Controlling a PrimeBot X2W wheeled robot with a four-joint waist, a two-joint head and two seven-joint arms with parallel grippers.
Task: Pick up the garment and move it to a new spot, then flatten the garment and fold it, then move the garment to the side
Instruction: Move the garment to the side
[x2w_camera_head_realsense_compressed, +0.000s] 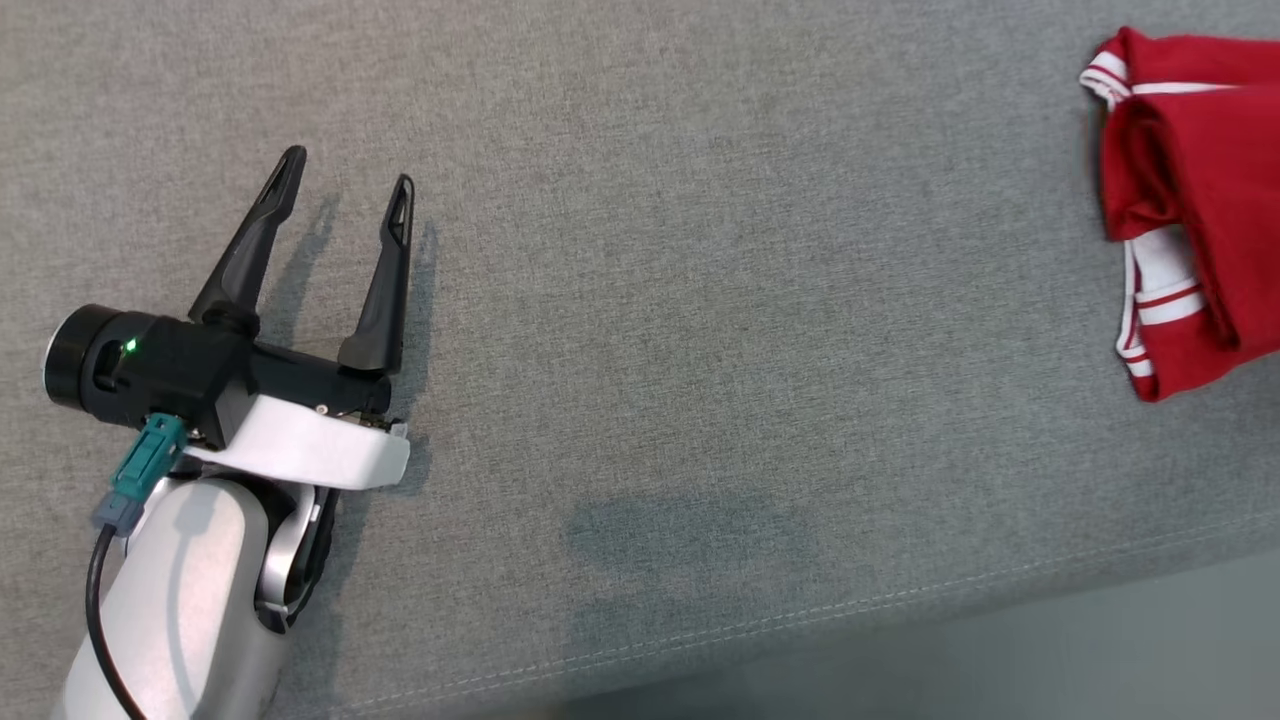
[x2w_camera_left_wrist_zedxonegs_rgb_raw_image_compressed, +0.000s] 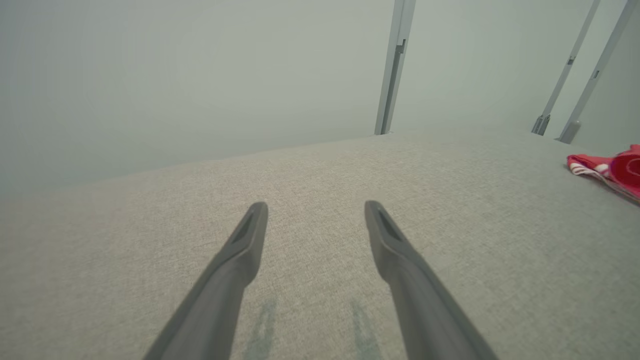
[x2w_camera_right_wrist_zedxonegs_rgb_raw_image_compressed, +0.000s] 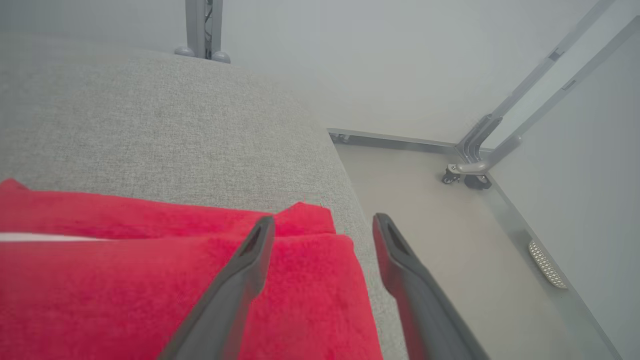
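Grey surface (x2w_camera_head_realsense_compressed: 700, 300), red garment (x2w_camera_head_realsense_compressed: 1200, 180) at right

We are looking at a wide grey cloth tabletop (x2w_camera_head_realsense_compressed: 700, 300) with a stitched seam (x2w_camera_head_realsense_compressed: 900, 598) running along its edge. We are seeing a pale floor (x2w_camera_right_wrist_zedxonegs_rgb_raw_image_compressed: 450, 240) beside it, plain pale walls (x2w_camera_left_wrist_zedxonegs_rgb_raw_image_compressed: 150, 75), a grey metal post (x2w_camera_left_wrist_zedxonegs_rgb_raw_image_compressed: 395, 65) standing behind, and a small black wheel (x2w_camera_right_wrist_zedxonegs_rgb_raw_image_compressed: 475, 181) sitting under slanted bars (x2w_camera_right_wrist_zedxonegs_rgb_raw_image_compressed: 525, 95).
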